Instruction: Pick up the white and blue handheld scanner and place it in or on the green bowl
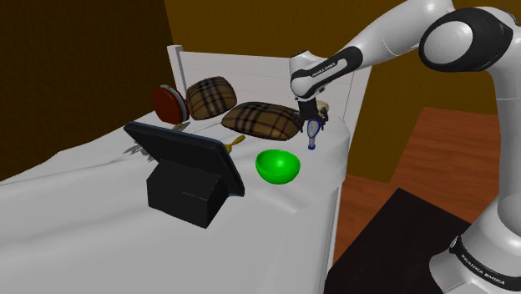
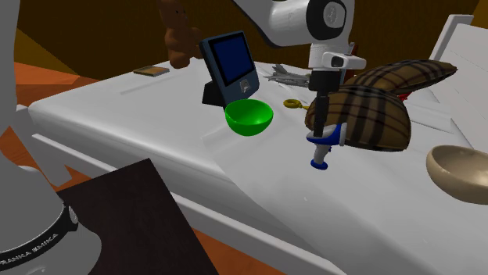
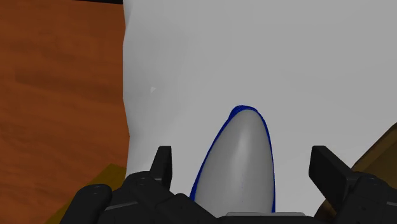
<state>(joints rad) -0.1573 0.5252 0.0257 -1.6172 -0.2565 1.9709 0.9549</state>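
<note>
Shoulder view shows the green bowl sitting on the white bed sheet. The scanner is near the bowl, up and to that view's right of it, and clearly apart from it. The scanner's long axis is close to vertical. Its blue flared end points down at the sheet, and its upper end reaches up into the black gripper, which hangs straight over it. In the second exterior view the scanner is to the right of the bowl, in front of the plaid pillow, which lies farther from the bowl. Here it leans only slightly off upright, with a small blue part jutting from its side just under the hand. Whether the blue end rests on the sheet cannot be told. In the wrist view the grey body with its blue rim is the scanner's head seen from above, lying across the gripper's own line, and its narrow rounded tip points out sideways over the sheet. The claw is spread wide. The two fingers stand either side of the scanner, with sheet showing between each one and its body, so they are not touching it.
</note>
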